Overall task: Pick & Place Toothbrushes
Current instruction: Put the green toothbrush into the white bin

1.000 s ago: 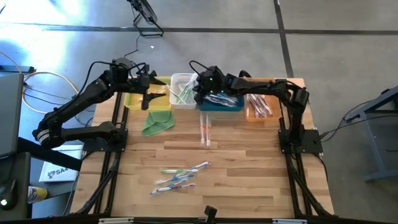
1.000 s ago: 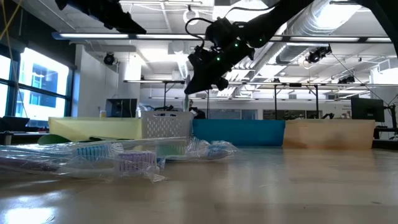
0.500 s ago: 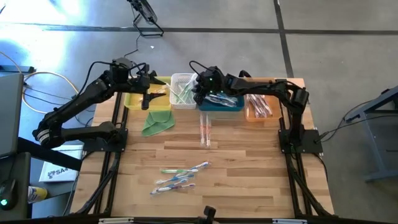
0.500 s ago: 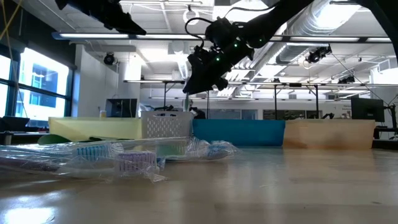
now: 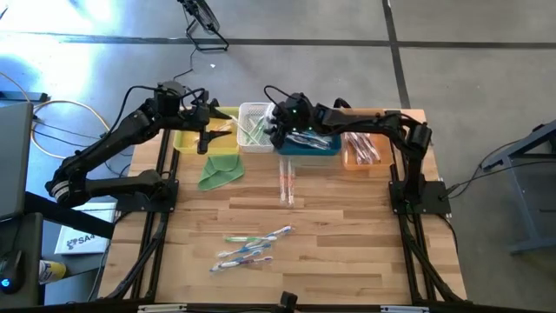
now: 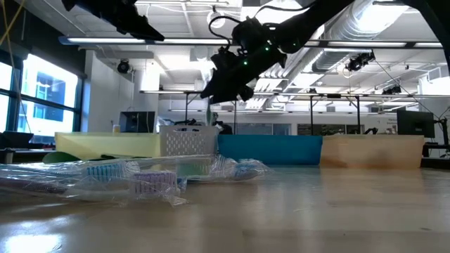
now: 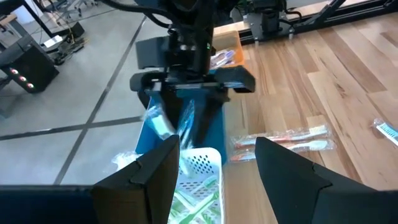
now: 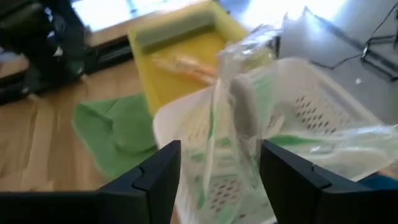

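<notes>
Item 1: the light wooden plank counter [image 5: 347, 243], carrying a row of four bins along its far edge: a yellow plastic tray [image 5: 187, 139], a white perforated plastic basket [image 5: 252, 126], a blue plastic bin [image 5: 308, 149] and an orange-tan bin [image 5: 360, 158].

Item 2: the folded green cloth [image 5: 219, 171], lying on the counter just in front of the yellow plastic tray.

Item 3: the wrapped toothbrushes. Green-handled ones [image 5: 253, 132] are lying in the white perforated plastic basket; pink-red ones [image 5: 363, 146] are lying in the orange-tan bin; blue-white ones [image 5: 313, 139] are lying in the blue plastic bin. An orange-yellow one [image 8: 186, 65] is resting in the yellow plastic tray. Two pink-red wrapped brushes [image 5: 286, 184] are lying side by side on the bare counter in front of the blue plastic bin. A loose cluster of blue-white wrapped brushes [image 5: 250, 246] is lying near the counter's front edge.

Item 4: the right tool [image 5: 274, 129], hanging above the seam between the white perforated plastic basket and the blue plastic bin. Its fingers [image 8: 155, 180] are standing wide apart, gripping nothing; a green-handled brush in a clear wrapper [image 8: 239, 134] is standing tilted in the basket between them.

Item 5: the left tool [image 5: 203, 135], hovering above the yellow plastic tray, its fingers [image 7: 149, 180] spread wide and holding nothing.
</notes>
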Controlling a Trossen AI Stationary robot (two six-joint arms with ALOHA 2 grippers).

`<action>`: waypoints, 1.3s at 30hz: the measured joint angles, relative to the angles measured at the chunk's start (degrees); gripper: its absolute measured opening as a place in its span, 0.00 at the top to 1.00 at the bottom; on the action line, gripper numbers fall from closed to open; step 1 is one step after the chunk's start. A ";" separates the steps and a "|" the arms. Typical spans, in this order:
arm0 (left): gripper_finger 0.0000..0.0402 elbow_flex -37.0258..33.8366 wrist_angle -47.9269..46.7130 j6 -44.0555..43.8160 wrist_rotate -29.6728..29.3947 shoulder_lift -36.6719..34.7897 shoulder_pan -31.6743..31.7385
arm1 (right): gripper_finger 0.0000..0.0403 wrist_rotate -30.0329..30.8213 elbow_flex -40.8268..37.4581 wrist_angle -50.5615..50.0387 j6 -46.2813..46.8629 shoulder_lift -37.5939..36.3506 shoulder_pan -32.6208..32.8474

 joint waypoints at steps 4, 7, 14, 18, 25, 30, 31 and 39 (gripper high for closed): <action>0.49 0.00 -0.08 0.00 0.00 0.00 0.00 | 0.50 -2.22 0.00 -3.91 -2.04 -0.02 0.30; 0.49 0.00 -0.14 -0.04 0.00 0.00 0.00 | 0.50 2.73 0.00 -4.71 -3.32 -0.02 0.58; 0.49 0.00 -0.45 -0.39 0.02 0.00 0.00 | 0.50 2.09 0.00 -1.20 -11.31 -0.02 2.19; 0.49 0.00 -0.43 -0.39 0.04 0.00 0.00 | 0.50 8.72 -0.02 3.50 -13.87 -0.02 4.07; 0.49 0.00 -0.43 -0.39 0.09 0.00 0.00 | 0.50 5.79 0.00 11.92 -16.83 -0.07 5.07; 0.49 0.00 -0.43 -0.42 0.13 0.00 0.00 | 0.50 8.25 -0.01 14.29 -16.78 -0.07 4.57; 0.49 0.00 -0.43 -0.42 0.13 0.00 0.00 | 0.49 9.41 0.00 14.57 -16.79 -0.07 4.57; 0.49 0.00 -1.26 -0.42 0.11 0.00 -0.02 | 0.54 8.58 -0.02 8.98 -16.15 -3.26 4.70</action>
